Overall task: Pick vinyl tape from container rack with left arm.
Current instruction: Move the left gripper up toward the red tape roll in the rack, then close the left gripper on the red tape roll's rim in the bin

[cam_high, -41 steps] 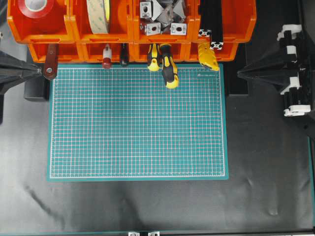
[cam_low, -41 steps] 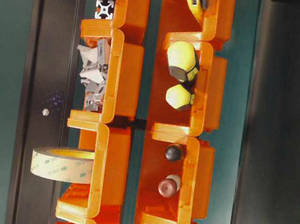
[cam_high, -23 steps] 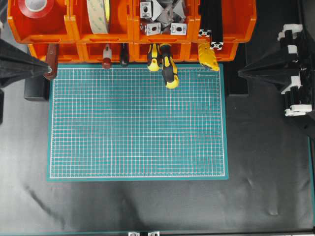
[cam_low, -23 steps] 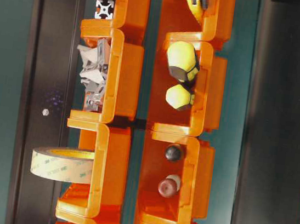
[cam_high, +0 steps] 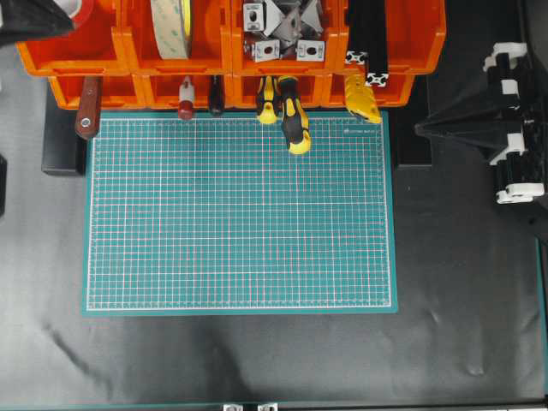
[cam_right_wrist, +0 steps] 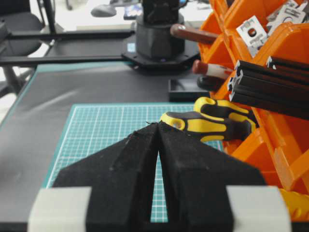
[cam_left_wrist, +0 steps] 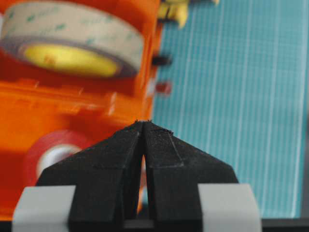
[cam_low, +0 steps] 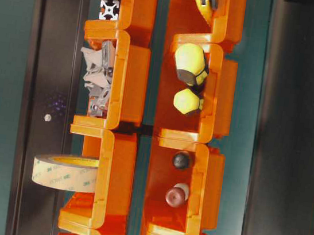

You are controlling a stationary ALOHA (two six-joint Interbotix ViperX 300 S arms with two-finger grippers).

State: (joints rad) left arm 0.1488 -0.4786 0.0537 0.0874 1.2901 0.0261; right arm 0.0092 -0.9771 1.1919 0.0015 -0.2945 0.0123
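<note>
The vinyl tape, a red roll with a white core, lies in the far-left upper bin of the orange container rack. In the overhead view only a sliver of the vinyl tape shows past my left gripper, which hovers over that bin, shut and empty. In the left wrist view the left gripper has its tips pressed together, with the red roll below and to the left of them. My right gripper rests shut at the right edge of the mat, holding nothing.
A larger cream tape roll stands in the neighbouring bin. Other bins hold metal brackets and black profiles. Yellow-black screwdriver handles and a brown handle stick out over the green cutting mat.
My left gripper has travelled from the mat's left edge up to the top-left bin, now covering most of the red tape. The right arm has stayed put.
</note>
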